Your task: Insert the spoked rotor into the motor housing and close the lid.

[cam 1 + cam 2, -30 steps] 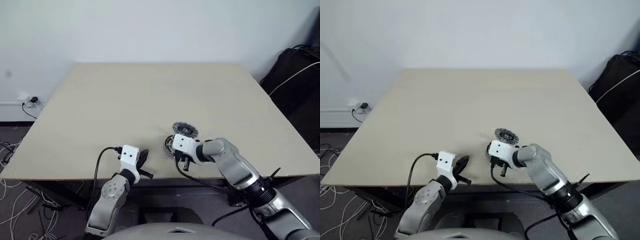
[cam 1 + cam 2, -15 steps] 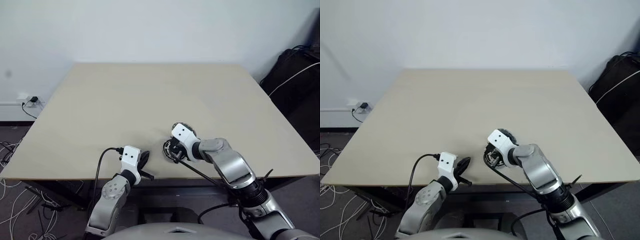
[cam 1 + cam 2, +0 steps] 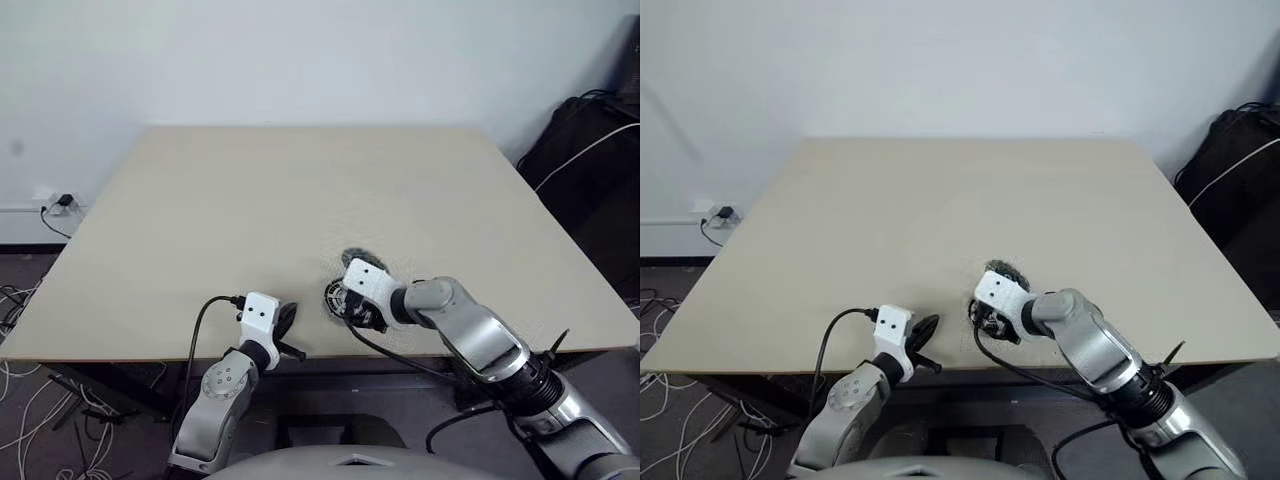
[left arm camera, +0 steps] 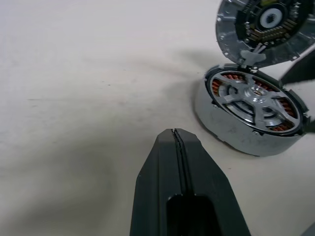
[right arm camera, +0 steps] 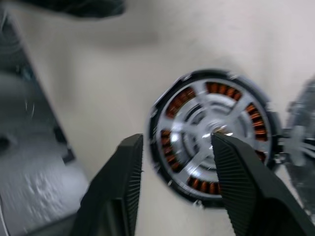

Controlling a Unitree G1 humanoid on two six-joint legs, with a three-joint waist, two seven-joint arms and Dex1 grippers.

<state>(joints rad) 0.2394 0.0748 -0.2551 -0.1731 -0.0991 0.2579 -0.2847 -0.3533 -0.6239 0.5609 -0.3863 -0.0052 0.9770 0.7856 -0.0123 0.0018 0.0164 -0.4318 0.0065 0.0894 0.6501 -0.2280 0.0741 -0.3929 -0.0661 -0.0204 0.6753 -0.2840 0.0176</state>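
In the left eye view a pale beige tabletop (image 3: 300, 190) stands against a plain white wall (image 3: 300, 50). A wall socket with a plug (image 3: 62, 202) sits low on the robot's left, loose cables (image 3: 25, 400) trail over the grey floor below it, and a dark bag with a white cord (image 3: 590, 150) stands off the tabletop's right side. Near the front edge the left gripper (image 3: 288, 318) rests low over the bare surface. The right gripper (image 3: 355, 303) hangs just over the motor housing (image 3: 337, 298), a short way right of the left one.

The right eye view gives the same layout; the housing is largely hidden under the right wrist there.

In the left wrist view the left gripper's two black fingers (image 4: 167, 167) are pressed flat together, clenched on nothing. Beyond them the motor housing stands on the tabletop with the spoked rotor (image 4: 253, 101) seated inside it, coppery windings showing between the spokes. The lid (image 4: 266, 29) stands raised behind the housing, tilted up on its edge and seemingly hinged at the rim, though the joint is small and hard to judge.

In the right wrist view the right gripper's ribbed fingers (image 5: 125, 182) are parted, released, straddling the housing's rim from above; the picture is blurred, so I cannot tell whether they touch it.
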